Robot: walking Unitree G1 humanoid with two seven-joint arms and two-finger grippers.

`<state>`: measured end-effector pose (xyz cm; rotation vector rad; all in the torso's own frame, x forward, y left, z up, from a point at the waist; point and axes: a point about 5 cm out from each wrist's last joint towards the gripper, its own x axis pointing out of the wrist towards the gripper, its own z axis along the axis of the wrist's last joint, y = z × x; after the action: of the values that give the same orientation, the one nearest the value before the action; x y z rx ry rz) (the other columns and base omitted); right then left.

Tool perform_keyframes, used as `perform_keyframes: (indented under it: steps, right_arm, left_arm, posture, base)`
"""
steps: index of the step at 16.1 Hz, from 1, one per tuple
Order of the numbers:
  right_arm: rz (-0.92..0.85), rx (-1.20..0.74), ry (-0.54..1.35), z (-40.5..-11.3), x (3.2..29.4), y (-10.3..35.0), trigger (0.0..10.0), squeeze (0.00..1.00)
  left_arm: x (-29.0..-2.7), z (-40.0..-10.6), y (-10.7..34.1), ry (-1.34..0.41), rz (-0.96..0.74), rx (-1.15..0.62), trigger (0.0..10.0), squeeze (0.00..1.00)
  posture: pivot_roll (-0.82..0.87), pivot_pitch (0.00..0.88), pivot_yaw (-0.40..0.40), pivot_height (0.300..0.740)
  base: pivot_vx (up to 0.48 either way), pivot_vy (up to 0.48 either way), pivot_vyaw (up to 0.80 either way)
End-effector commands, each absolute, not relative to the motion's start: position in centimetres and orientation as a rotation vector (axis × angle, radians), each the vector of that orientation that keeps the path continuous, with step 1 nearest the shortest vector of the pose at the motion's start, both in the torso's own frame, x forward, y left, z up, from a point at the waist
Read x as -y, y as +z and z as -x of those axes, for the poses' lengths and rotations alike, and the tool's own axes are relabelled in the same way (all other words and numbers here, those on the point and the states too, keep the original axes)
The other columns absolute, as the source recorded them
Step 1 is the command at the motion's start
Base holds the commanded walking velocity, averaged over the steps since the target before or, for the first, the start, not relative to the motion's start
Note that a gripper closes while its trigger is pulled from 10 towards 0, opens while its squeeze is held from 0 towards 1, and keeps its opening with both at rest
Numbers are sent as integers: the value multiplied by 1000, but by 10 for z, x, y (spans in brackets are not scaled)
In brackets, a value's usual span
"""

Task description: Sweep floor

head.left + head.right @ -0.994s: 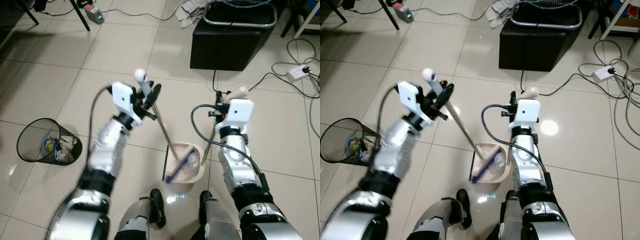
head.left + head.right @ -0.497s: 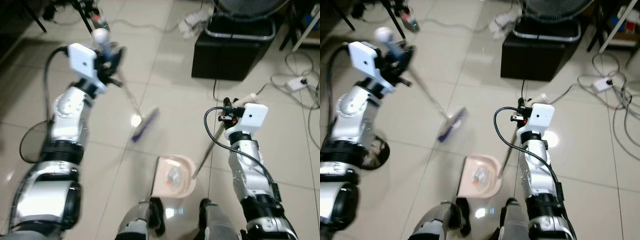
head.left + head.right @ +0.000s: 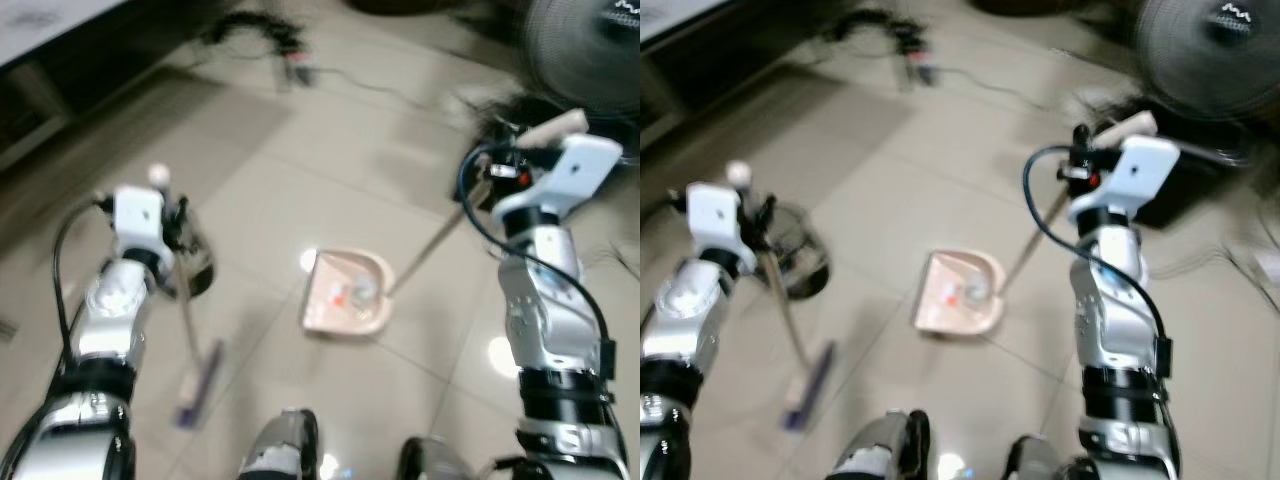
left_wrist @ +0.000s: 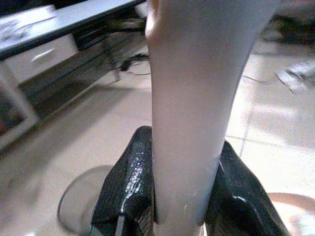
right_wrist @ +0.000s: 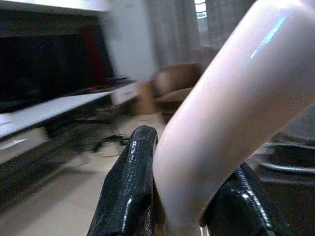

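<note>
My own legs (image 3: pixel 285 450) stand nearest on the glossy tiled floor (image 3: pixel 330 150), the whole scene smeared by blur. On my near left the broom head (image 3: pixel 200 385), with purple bristles, rests on the tiles, its thin broom handle (image 3: pixel 185 310) rising almost straight up to my left gripper (image 3: pixel 172 225), where my black fingers (image 4: pixel 129 187) are clamped tight on either side of the pale pink grip. Just beyond that gripper sits a wire-mesh wastebasket (image 3: pixel 195 270), partly hidden by my wrist. Over the middle of the floor, ahead of my feet, the pink dustpan (image 3: pixel 345 292) is held up off the tiles with a small heap of litter (image 3: pixel 355 293) inside; its long dustpan handle (image 3: pixel 430 248) slants up and away to the right into my right gripper (image 3: pixel 500 165), whose fingers (image 5: pixel 129 191) are likewise closed around a pale pink grip. Farther right stand a fan (image 3: pixel 585 55) and a dark box (image 3: pixel 1195 180) below it. At the far side cables (image 3: pixel 275 45) trail across the tiles, and a low dark cabinet (image 3: pixel 60 60) runs along the far left.
</note>
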<state>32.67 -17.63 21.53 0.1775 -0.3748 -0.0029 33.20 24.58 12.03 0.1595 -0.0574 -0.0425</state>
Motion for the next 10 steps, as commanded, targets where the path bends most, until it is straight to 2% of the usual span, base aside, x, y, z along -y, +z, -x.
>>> perform_keyframes:
  steps: [1,4,9,10]
  right_arm:
    - [-213,399,6,-326,177,231,10000,0]
    - [-216,382,-33,-325,183,243,10000,0]
    - [-210,402,-67,-325,186,259,10000,0]
    - [-198,416,-79,-325,187,265,10000,0]
  left_arm:
    - [-234,-330,133,-61,-144,139,10000,0]
    - [-208,-312,138,-131,-156,198,10000,0]
    - [-187,-311,141,-144,-145,185,10000,0]
    - [-184,-308,140,-162,-155,177,10000,0]
  posture:
    - [2,54,91,740]
    - [-2,56,98,740]
    - [-12,53,99,740]
    - [-14,55,101,740]
  base:
    - [0,0,775]
    - [0,0,775]
    - [314,0,767]
    - [420,0,0]
